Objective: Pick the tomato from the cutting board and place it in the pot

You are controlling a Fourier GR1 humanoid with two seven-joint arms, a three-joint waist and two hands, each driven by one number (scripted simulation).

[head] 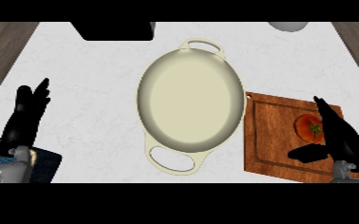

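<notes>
One soft tomato, hand closing in

One tomato (309, 127) lies on the cutting board (273, 137), right of the pot (191, 102). Right hand (335, 132) spread around it, not pinching. Likely light, smooth, bruisable: cup its round sides. Left hand (24, 116) rests open on the worktop (91, 76)

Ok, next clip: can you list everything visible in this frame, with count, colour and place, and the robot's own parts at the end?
Cream oval two-handled pot: one, cream, centre of the counter, nothing inside.
Brown wooden cutting board: one, reddish brown, right of the pot.
Round red tomato: one, red with a green stem, on the board's right part, partly hidden by the right hand.
Dark boxy object: one, black, at the counter's far edge, left of centre, cut off.
Pale rounded object: one, light grey, far right edge, cut off.
White marbled counter: one, white.
Left hand: one, black, lower left, open, resting.
Right hand: one, black, open around the tomato.
</notes>
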